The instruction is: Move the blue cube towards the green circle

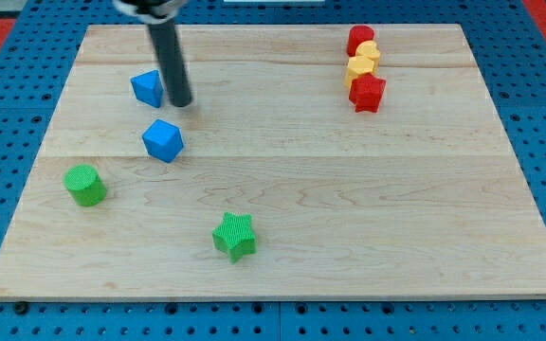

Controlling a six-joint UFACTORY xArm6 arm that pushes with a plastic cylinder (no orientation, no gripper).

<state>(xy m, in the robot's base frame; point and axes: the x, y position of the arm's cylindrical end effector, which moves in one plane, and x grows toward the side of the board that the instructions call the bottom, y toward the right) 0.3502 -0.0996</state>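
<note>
Tip (180, 102) just right of upper blue block (147, 88), above blue cube (163, 141)

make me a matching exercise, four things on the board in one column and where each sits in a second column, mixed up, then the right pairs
Things
1. green cylinder
2. green star
3. my tip
4. red star

Places
A. lowest block of the cluster at the view's upper right
B. just to the view's right of the upper blue block
C. near the board's left edge, below and left of the blue cube
D. nearest the view's bottom, about mid-board

Pairs: 1-C, 2-D, 3-B, 4-A
</note>
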